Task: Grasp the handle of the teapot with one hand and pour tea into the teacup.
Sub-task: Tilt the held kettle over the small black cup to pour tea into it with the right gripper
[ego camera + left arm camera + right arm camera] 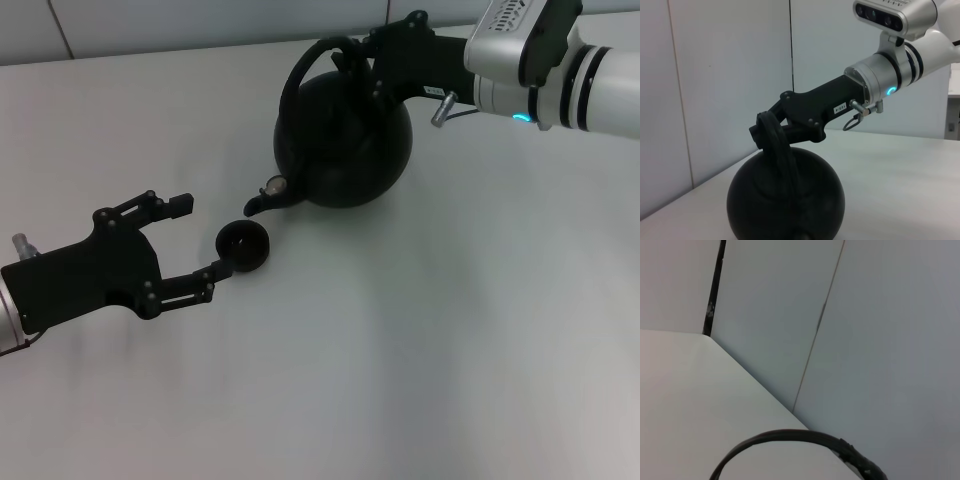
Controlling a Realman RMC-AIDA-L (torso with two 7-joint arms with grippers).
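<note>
The black teapot (345,140) is at the back middle of the white table, its spout (265,203) pointing down toward the small black teacup (243,247) just in front of it. My right gripper (362,62) reaches in from the right and is shut on the arched handle (290,85) at its top. The left wrist view shows the same grip: right gripper (769,131), handle (782,155), teapot (785,200). The handle's arc also shows in the right wrist view (790,434). My left gripper (197,240) is open, and its nearer finger (205,273) is next to the teacup. No tea can be made out.
The white table (420,340) stretches in front and to the right. A pale panelled wall (730,75) stands behind the table's far edge. The right arm (560,70) crosses the back right corner.
</note>
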